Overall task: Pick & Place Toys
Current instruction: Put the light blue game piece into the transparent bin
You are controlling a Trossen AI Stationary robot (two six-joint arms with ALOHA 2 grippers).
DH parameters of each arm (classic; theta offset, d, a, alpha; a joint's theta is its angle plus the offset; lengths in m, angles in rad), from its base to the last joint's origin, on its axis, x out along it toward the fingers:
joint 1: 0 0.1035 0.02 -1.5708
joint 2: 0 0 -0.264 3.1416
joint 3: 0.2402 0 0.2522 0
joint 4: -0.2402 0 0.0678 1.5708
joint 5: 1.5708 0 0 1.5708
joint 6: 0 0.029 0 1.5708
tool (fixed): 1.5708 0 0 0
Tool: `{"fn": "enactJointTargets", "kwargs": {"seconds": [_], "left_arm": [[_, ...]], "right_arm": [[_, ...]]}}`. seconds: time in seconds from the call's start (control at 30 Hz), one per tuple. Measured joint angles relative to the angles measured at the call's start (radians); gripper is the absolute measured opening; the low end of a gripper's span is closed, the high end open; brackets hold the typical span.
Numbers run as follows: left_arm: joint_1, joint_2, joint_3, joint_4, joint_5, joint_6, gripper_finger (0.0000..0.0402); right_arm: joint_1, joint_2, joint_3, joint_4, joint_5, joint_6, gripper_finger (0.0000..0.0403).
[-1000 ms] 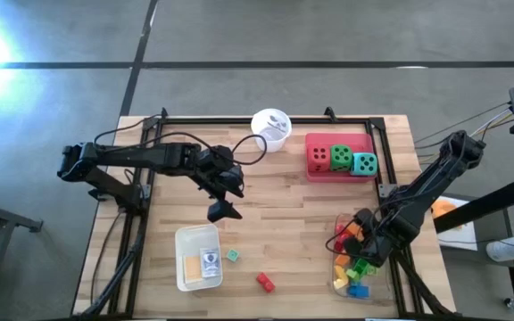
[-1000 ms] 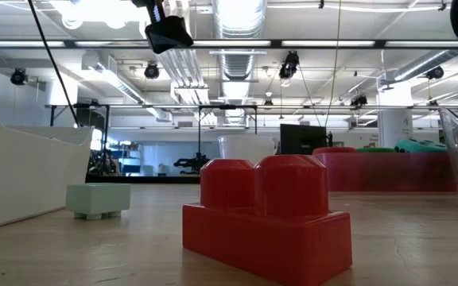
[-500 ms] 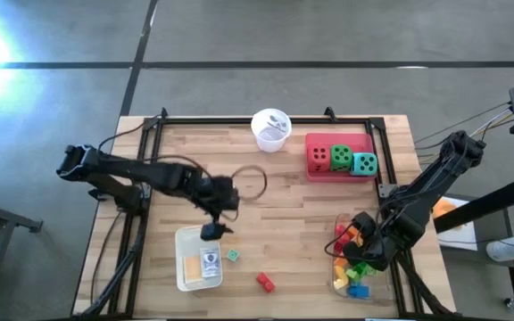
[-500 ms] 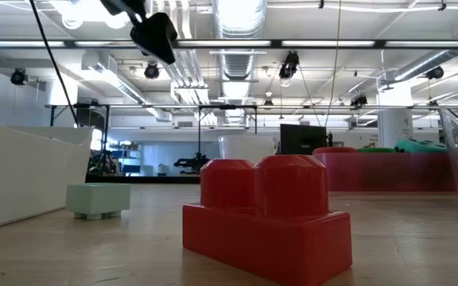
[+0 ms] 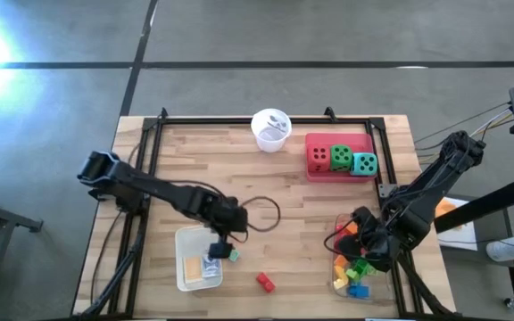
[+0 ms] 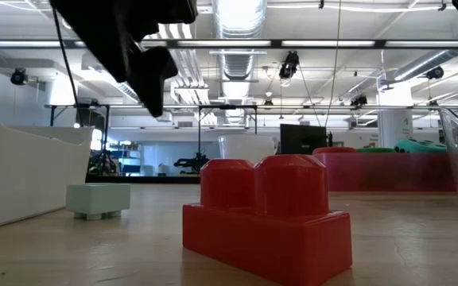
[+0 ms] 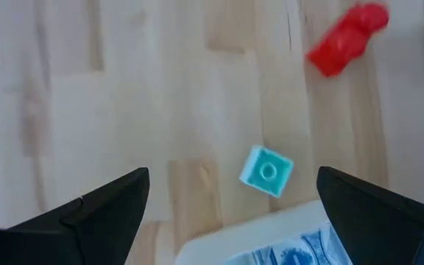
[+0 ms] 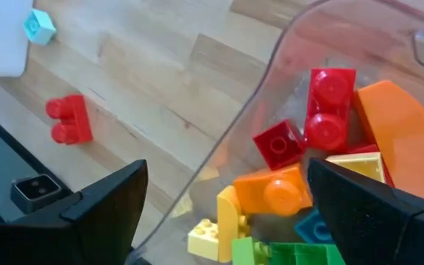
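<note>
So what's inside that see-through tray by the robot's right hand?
The clear tray holds piled bricks: red, orange, yellow and green ones. Bricks underneath the pile are covered, so those can't be seen.

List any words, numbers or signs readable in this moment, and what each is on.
No text can be read anywhere.
Card in the white tray: blue print, too blurred to read.
Dice in the pink tray: dots only, count too small to tell.
Bricks: plain, no lettering.
</note>
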Motion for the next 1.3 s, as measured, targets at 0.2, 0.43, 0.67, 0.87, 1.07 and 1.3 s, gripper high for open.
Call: {"fn": "enactJointTargets", "kwargs": {"seconds": [0.2, 0.43, 0.67, 0.87, 1.07, 1.3], "left_arm": [[-0.06, 0.118, 0.077, -0.075, 0.001, 0.058, 0.0393], [-0.065, 0.16, 0.092, -0.128, 0.04, 0.052, 0.0393], [-0.065, 0.161, 0.091, -0.158, 0.034, -0.049, 0.0393], [-0.053, 0.192, 0.091, -0.151, -0.049, -0.147, 0.0392], [-0.085, 0.237, 0.091, -0.199, -0.06, -0.116, 0.0392], [-0.107, 0.238, 0.091, -0.31, -0.066, -0.036, 0.0392]], "right_arm": [[0.0, 0.0, 0.016, 0.0, 0.021, 0.001, 0.0364], [0.0, 0.0, 0.016, 0.004, 0.023, 0.019, 0.0364], [0.0, 0.0, 0.016, 0.005, 0.024, 0.028, 0.0364], [0.0, 0.0, 0.016, 0.007, 0.067, 0.046, 0.0364], [0.0, 0.0, 0.016, 0.015, 0.075, 0.046, 0.0364], [0.0, 0.0, 0.016, 0.037, 0.075, 0.045, 0.0364]]}}
